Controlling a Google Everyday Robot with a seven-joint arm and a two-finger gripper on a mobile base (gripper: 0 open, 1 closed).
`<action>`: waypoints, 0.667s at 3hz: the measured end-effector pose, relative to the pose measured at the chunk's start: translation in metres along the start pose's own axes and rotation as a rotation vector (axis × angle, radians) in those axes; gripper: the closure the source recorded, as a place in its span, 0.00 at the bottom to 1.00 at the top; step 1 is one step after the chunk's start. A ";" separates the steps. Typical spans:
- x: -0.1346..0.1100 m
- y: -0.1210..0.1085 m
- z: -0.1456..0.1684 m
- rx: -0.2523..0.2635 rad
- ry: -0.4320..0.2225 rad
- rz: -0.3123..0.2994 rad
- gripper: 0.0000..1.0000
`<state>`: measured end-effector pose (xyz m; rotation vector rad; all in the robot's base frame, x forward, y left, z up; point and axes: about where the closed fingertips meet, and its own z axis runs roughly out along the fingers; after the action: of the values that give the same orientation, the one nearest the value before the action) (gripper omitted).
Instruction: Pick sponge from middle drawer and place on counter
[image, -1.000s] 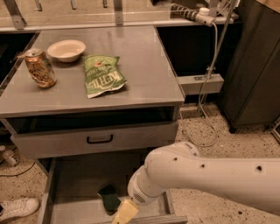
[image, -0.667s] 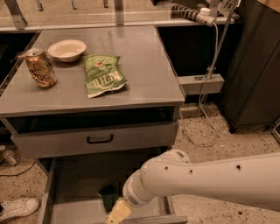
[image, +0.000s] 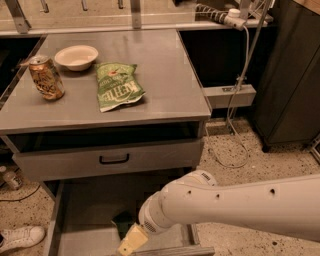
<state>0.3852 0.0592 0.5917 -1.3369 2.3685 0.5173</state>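
The sponge (image: 122, 221) shows as a small dark green patch on the floor of the open middle drawer (image: 82, 210), near the drawer's front. My gripper (image: 133, 240) hangs at the end of the white arm, low inside the drawer, just right of and in front of the sponge and partly overlapping it. Only its pale yellowish tip shows. The counter (image: 165, 85) is the grey cabinet top above.
On the counter lie a green chip bag (image: 118, 86), a drink can (image: 46, 77) and a white bowl (image: 76, 56). A closed drawer front with a black handle (image: 114, 159) sits above the open drawer. A white shoe (image: 20, 237) lies at the floor's left, cables at the right.
The arm has swung left, bringing the gripper tip nearer to the sponge in the drawer. The things on the counter have not moved.
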 end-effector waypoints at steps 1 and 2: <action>0.000 -0.007 0.017 0.010 -0.035 0.058 0.00; -0.007 -0.026 0.033 0.063 -0.109 0.158 0.00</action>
<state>0.4159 0.0674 0.5636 -1.0719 2.3917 0.5405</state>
